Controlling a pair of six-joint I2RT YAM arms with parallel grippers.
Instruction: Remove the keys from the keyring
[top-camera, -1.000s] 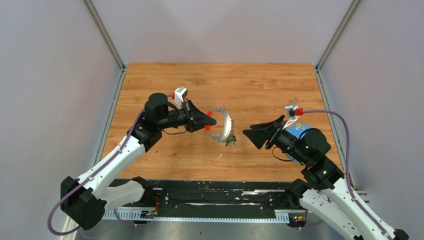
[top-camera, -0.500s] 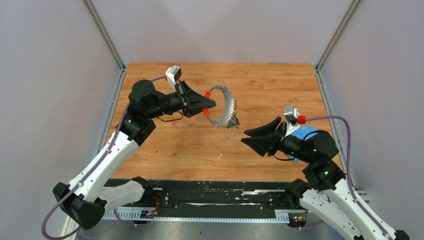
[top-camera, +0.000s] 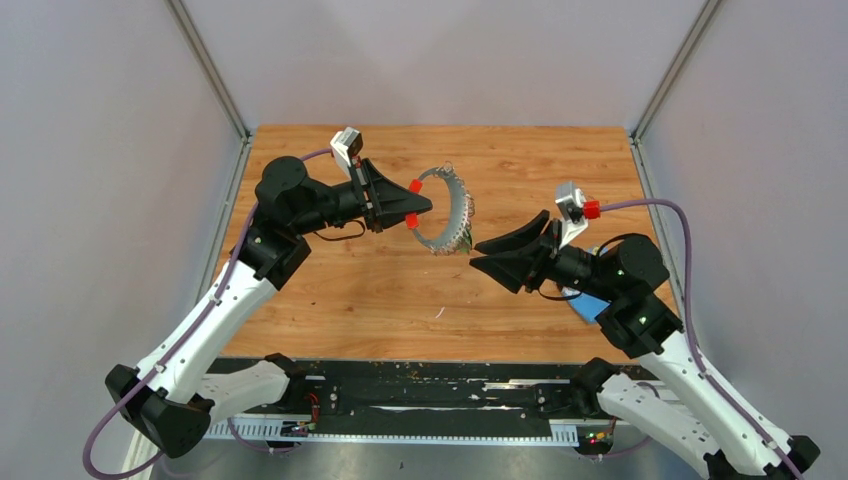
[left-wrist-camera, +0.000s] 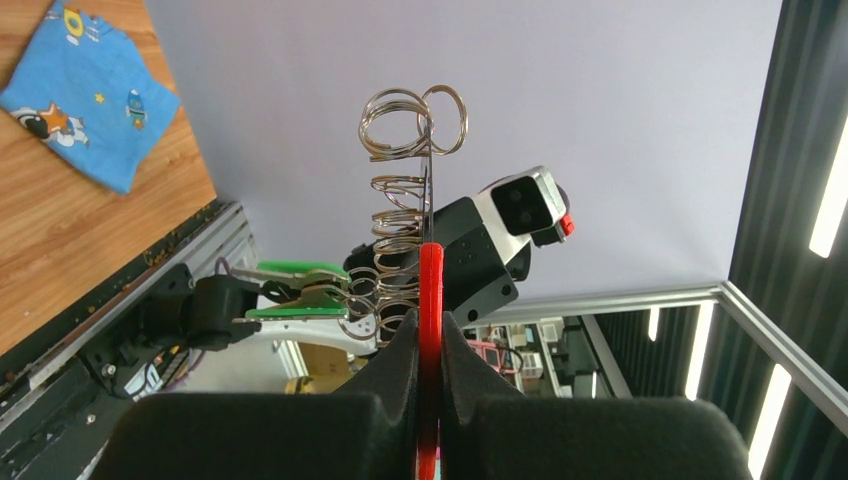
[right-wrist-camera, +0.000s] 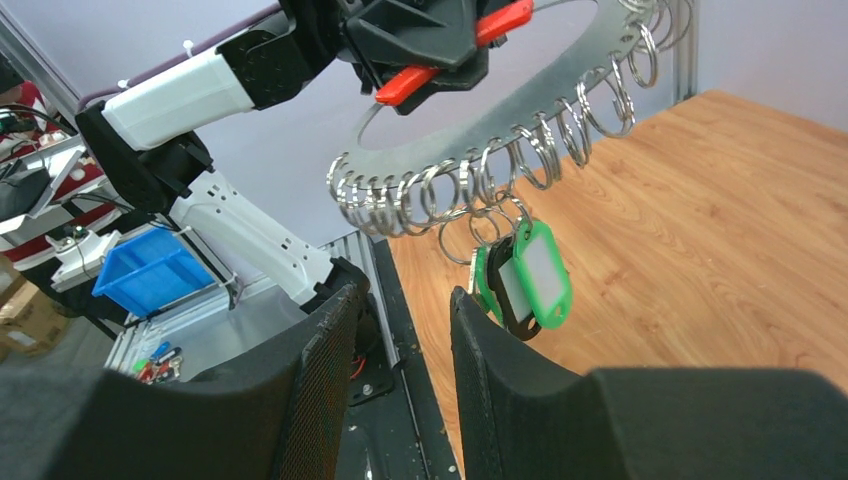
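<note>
My left gripper (top-camera: 414, 207) is shut on the red sleeve (left-wrist-camera: 430, 290) of the keyring (top-camera: 463, 212) and holds the ring upright in the air. The ring is a thin silver band hung with many small wire rings (right-wrist-camera: 470, 185). The keys (top-camera: 463, 243), with green heads and one pale face, hang from its low end; they show in the right wrist view (right-wrist-camera: 528, 275) and in the left wrist view (left-wrist-camera: 296, 304). My right gripper (top-camera: 478, 252) is open and empty, its fingertips just below and right of the keys, not touching. In its own view the keys hang just beyond the right finger (right-wrist-camera: 470, 320).
A blue printed cloth (top-camera: 589, 306) lies on the wooden table (top-camera: 520, 170) under my right arm, also in the left wrist view (left-wrist-camera: 85, 95). Metal posts and grey walls close the table's sides. A black rail (top-camera: 420, 395) runs along the near edge.
My left gripper has lifted the keyring straight up, then held still. My right gripper has moved left and farther in, close under the hanging keys.
</note>
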